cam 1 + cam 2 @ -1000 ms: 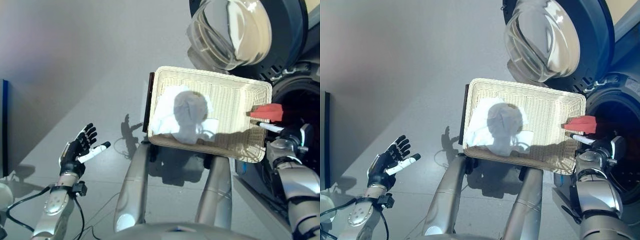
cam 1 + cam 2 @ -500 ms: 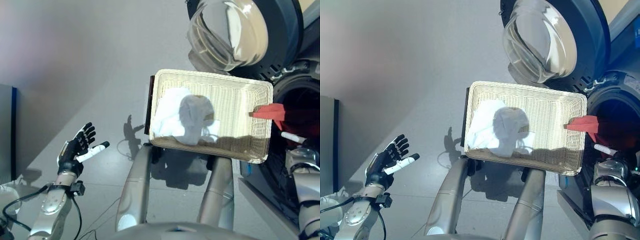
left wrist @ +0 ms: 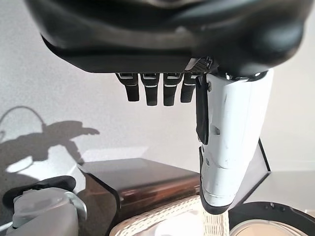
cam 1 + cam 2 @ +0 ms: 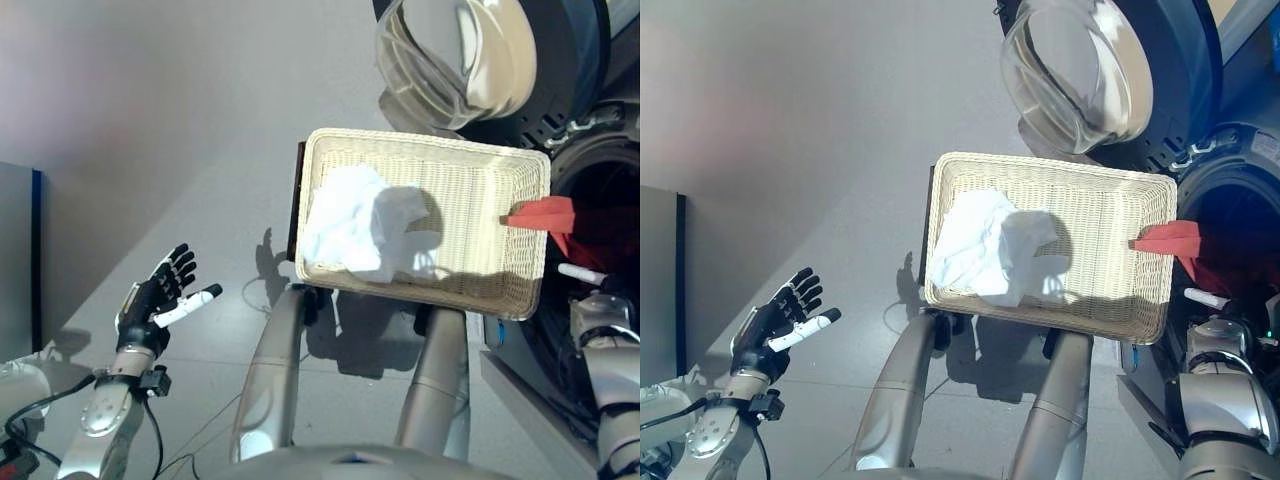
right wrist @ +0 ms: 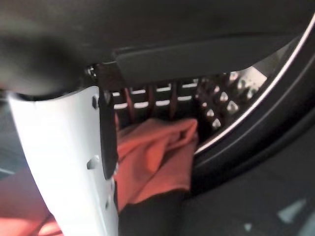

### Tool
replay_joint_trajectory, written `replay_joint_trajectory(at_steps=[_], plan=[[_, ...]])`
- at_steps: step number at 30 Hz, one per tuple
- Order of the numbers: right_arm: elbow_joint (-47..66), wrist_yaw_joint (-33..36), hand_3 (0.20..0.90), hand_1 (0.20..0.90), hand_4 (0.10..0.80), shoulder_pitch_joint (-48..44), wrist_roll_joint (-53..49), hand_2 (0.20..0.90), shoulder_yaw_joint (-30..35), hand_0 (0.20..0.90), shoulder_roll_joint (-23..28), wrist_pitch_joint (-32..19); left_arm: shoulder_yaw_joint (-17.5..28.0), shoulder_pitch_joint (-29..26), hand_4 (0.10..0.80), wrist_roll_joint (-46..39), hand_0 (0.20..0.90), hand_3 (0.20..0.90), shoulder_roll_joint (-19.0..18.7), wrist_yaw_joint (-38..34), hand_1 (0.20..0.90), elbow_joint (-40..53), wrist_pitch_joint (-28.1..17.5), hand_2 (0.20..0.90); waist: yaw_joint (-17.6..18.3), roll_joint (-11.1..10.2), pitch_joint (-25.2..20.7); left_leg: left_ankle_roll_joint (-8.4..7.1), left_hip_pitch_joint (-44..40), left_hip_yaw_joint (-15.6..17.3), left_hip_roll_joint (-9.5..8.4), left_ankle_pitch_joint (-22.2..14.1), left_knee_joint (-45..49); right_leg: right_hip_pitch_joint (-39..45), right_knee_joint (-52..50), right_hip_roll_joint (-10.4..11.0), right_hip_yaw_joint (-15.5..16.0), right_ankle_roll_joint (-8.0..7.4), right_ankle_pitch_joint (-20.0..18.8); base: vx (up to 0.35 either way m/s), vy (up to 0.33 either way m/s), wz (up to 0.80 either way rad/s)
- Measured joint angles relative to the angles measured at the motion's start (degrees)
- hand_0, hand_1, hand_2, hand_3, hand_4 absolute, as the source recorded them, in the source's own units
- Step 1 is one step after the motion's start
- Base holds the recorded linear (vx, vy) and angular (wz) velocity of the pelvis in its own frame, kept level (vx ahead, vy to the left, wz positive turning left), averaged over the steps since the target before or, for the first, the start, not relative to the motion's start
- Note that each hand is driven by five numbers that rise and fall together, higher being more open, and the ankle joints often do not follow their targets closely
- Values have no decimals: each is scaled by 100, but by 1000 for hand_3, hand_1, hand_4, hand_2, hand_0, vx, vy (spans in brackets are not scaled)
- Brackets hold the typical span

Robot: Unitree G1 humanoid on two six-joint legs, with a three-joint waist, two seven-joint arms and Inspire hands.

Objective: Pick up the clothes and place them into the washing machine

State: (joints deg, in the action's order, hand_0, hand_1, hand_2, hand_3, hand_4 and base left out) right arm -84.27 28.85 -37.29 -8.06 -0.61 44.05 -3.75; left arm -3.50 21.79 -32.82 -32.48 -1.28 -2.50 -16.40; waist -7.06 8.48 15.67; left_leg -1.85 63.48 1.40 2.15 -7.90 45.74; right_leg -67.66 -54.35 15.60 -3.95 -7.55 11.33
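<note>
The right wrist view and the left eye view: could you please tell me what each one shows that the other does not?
Only the right wrist view shows the perforated metal drum inside the washing machine, with the red cloth lying by its rim, past the right robot hand. Only the left eye view shows the wicker basket holding the white cloth, the open glass door, and the left robot hand, open and idle over the floor. Both show red cloth at the machine's opening.

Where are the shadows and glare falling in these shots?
Left eye view: a dark shadow crosses the white cloth in the wicker basket; glare streaks the washer door glass. Left wrist view: the arm's shadow lies on the floor.
</note>
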Motion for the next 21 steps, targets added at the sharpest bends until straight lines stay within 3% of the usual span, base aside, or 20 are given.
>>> replay_joint_trajectory(at_steps=[13,16,21], plan=[[-24,99,200,200,300,-80,100,200,-207,200,-59,-5,1,-9,800,-42,900,900,0,-14,900,1,-1,900,14,-27,18,-12,12,-24,9,10,23,1,-14,-37,8,9,14,0,0,0],[-26,105,200,200,300,-125,-117,200,179,200,-160,-35,2,-9,800,-41,900,900,0,-16,900,0,-1,900,28,-41,19,-12,14,-38,9,10,28,8,-13,-37,13,10,15,10,2,0],[7,59,200,200,300,-400,-3050,200,1862,200,-450,-659,4,-51,800,-40,900,900,-10,-69,900,-24,-1,900,126,-89,-6,-12,15,-70,10,10,34,27,6,-42,16,11,16,38,8,-2]])
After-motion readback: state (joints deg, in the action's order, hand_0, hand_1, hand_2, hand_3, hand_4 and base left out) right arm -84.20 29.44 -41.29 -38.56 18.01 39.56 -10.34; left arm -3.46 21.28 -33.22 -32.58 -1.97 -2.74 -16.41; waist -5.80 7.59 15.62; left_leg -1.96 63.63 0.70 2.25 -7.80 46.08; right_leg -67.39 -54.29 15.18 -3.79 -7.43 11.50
